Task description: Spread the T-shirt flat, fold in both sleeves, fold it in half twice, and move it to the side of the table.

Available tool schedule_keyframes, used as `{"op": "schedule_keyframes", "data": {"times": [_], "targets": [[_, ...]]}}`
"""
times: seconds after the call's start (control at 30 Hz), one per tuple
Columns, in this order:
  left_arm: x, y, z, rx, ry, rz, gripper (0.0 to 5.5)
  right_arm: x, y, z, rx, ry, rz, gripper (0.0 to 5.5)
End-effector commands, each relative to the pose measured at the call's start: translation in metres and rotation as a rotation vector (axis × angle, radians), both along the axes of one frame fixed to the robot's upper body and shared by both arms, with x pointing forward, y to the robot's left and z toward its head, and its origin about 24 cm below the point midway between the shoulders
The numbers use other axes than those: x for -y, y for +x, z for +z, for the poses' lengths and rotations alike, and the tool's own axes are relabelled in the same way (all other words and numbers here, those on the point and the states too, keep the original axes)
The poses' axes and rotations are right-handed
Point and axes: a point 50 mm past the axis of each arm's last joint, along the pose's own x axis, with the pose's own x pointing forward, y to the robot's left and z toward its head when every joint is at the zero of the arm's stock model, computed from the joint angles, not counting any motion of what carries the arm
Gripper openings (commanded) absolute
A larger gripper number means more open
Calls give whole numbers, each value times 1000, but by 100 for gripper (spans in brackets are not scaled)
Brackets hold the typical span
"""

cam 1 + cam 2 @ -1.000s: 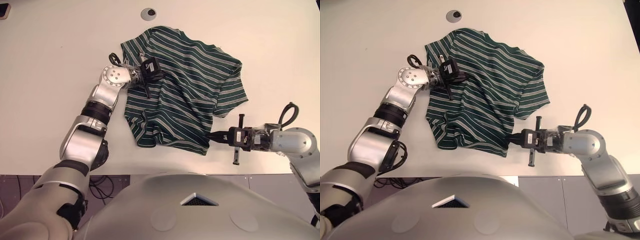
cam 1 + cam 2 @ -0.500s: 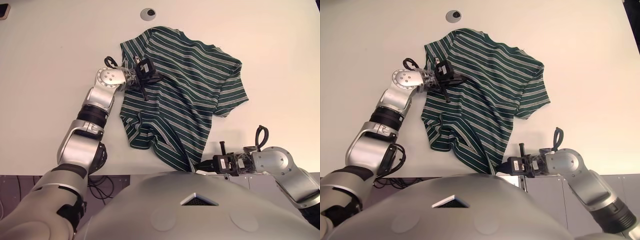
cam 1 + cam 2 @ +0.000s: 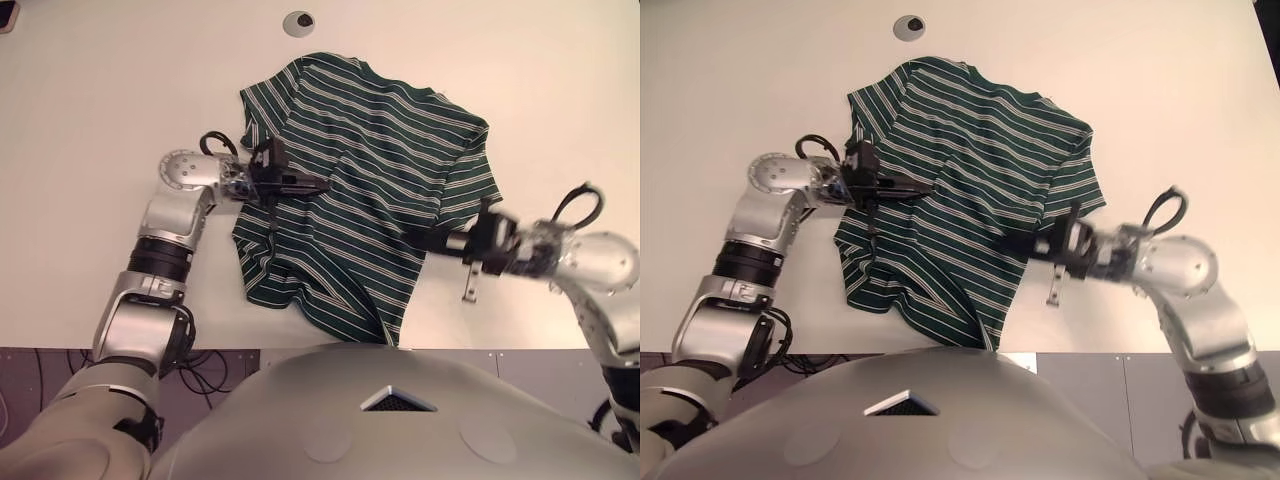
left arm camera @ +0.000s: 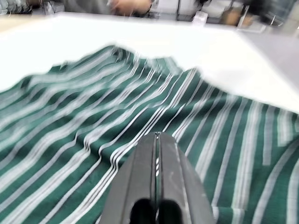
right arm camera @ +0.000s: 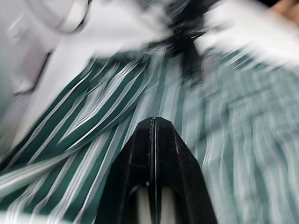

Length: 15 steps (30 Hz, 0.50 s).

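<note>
The green T-shirt (image 3: 370,150) with white stripes lies rumpled on the white table (image 3: 560,100), collar toward the far side. One hem corner (image 3: 390,335) reaches the table's front edge. My left gripper (image 3: 322,185) lies over the shirt's left side, fingers shut and pointing right. In the left wrist view its tips (image 4: 157,135) hover just above rippled striped fabric. My right gripper (image 3: 420,239) is at the shirt's right edge below the sleeve (image 3: 478,190), also shut. In the right wrist view it (image 5: 153,120) hovers over the cloth with nothing seen pinched.
A round grey grommet (image 3: 298,23) is set into the table behind the shirt. A dark object (image 3: 8,15) sits at the far left corner. Bare table lies to the right and left of the shirt.
The right gripper pulled the hem corner to the front edge, then moved up to the shirt's right side without it. The left gripper shifted toward me; the shirt's lower part stretched out.
</note>
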Motion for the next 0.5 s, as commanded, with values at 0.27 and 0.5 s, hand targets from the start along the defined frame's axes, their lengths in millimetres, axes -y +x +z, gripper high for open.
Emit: {"op": "schedule_keyframes", "data": {"times": [0.27,0.5], "targets": [[3,-7,-30,-151,199,-3,2,-61,109,-75,-133,-172,-237,0],[2,-18,-49,-304,199,-114,2,-89,121,-129,-201,-400,-213,0]]}}
